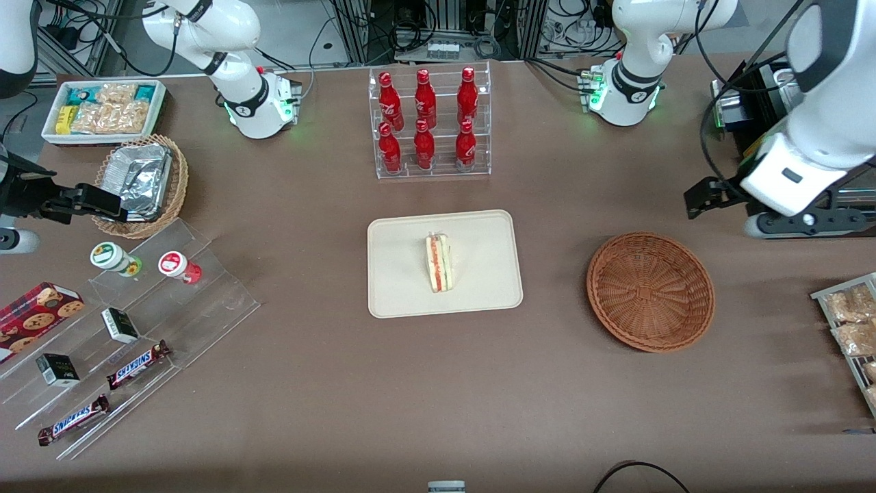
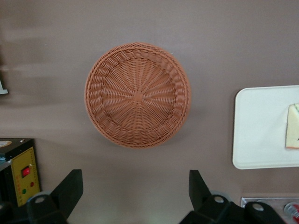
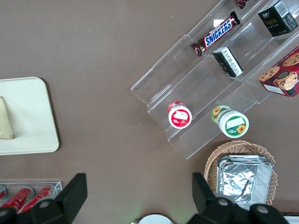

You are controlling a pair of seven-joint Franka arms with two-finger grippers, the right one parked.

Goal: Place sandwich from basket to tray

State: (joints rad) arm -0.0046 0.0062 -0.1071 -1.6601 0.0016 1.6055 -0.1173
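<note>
The sandwich (image 1: 439,262) stands on its edge on the cream tray (image 1: 404,287), near the tray's middle. The reddish-brown basket (image 1: 650,291) lies empty beside the tray, toward the working arm's end of the table. My left gripper (image 1: 705,198) hangs high above the table, farther from the front camera than the basket. It is open, with nothing between its fingers. In the left wrist view the gripper (image 2: 134,179) sits apart from the empty basket (image 2: 137,95), and one end of the tray (image 2: 259,130) shows with a corner of the sandwich (image 2: 293,133).
A clear rack of red bottles (image 1: 429,123) stands farther from the front camera than the tray. Toward the parked arm's end are a stepped acrylic shelf of snacks (image 1: 137,322), a tan basket with foil (image 1: 140,181) and a white snack bin (image 1: 102,109). Bagged snacks (image 1: 852,329) lie at the working arm's end.
</note>
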